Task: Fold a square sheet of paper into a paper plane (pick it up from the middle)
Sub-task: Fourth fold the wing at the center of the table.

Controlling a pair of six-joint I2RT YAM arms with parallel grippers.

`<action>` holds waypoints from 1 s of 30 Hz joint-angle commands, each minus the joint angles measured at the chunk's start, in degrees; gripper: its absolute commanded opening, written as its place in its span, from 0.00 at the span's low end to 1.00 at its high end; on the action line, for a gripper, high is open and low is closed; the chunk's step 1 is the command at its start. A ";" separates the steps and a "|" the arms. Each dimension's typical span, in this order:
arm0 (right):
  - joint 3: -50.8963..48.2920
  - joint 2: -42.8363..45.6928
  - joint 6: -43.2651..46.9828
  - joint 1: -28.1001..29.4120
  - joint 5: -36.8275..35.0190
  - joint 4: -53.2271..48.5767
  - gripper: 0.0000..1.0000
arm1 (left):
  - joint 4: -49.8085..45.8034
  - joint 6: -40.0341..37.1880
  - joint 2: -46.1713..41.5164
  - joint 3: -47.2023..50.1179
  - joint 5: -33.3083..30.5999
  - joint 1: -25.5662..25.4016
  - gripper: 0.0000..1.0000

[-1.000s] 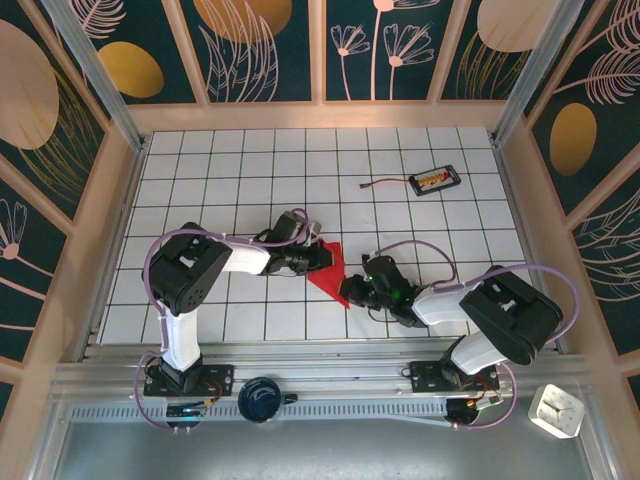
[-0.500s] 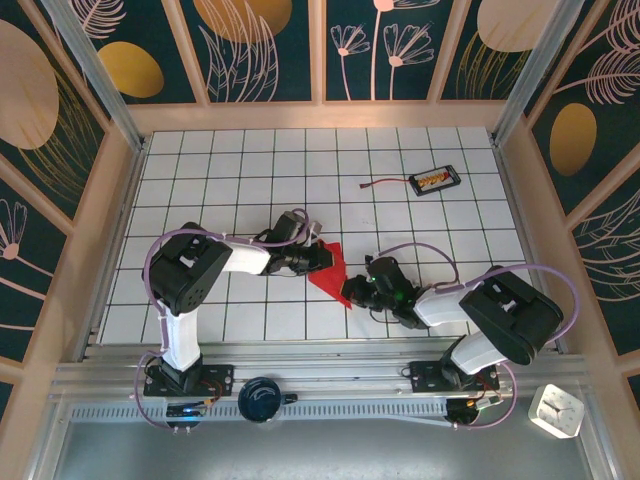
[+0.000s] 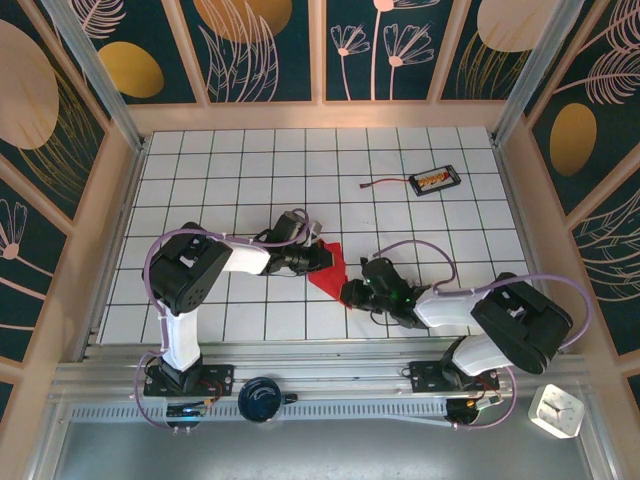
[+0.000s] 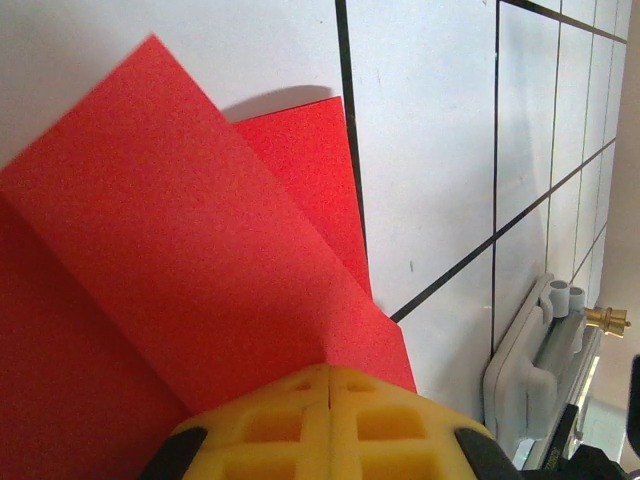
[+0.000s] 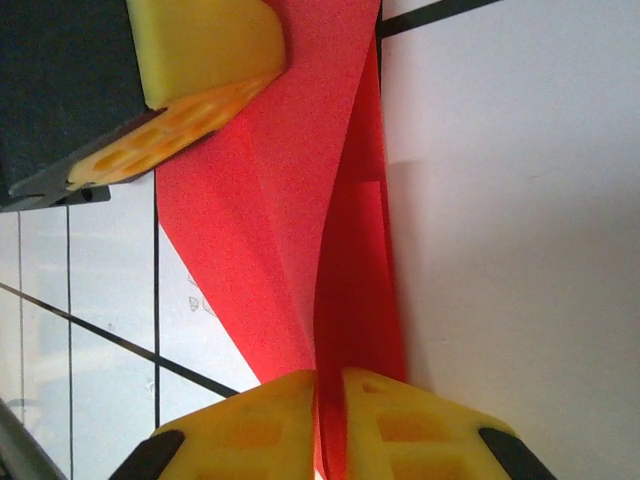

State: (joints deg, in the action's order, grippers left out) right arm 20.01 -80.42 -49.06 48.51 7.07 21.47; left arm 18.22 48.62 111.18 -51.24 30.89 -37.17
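sheet location: the square sheet of paper (image 3: 328, 268) is at mid-table, near edge side, resting on the table top under my two grippers with its flaps raised a little.
fold state: partly folded. On the left wrist view I see one flap layered over another with a diagonal crease. On the right wrist view the layers run together into a narrow band.
done: I judge the first folds are in.
left to do: no narrow pointed dart and no clean centre ridge yet. The shape is a wide wedge, so I'd call it early-to-mid task. More folds and creasing are needed.
left gripper (image 4: 328, 385): pads pressed together with no gap, pressing down on top of the paper.
right gripper (image 5: 330, 400): pads close on either side of the folded band, with paper in the thin slot between them. It reads as a light pinch.
left arm pose: elbow bent, forearm reaching right and low across the table (image 3: 220, 170), wrist at the paper's upper-left edge.
right arm pose: forearm reaching left and low, wrist at the paper's lower-right tip.
grippers relative: facing each other, near, with the paper spanning between them.
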 commanded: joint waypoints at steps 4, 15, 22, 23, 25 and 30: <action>0.65 1.82 2.56 1.50 -4.61 -7.32 0.14 | -1.97 -1.51 1.93 -0.02 -2.26 0.84 0.04; -1.92 1.45 1.10 -1.27 0.42 -2.53 0.04 | -2.11 -1.71 1.91 -0.17 -2.49 0.82 0.04; -4.91 0.37 -2.03 -3.76 5.59 3.03 0.01 | -2.55 -1.98 1.95 -0.55 -2.58 0.85 0.04; -5.20 0.14 -2.31 -4.07 6.05 3.65 0.01 | -2.50 -2.03 1.93 -0.65 -2.51 0.84 0.04; -5.85 0.01 -2.94 -4.92 7.24 4.83 0.00 | -2.55 -1.97 1.87 -0.61 -2.53 0.85 0.04; -6.89 -0.17 -5.36 -6.50 11.04 8.66 0.00 | -2.90 -2.41 1.98 -0.86 -2.64 0.90 0.04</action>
State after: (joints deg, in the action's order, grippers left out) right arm 14.81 -79.68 -51.90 42.76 14.83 29.04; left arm 18.15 48.10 111.18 -51.33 31.03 -37.17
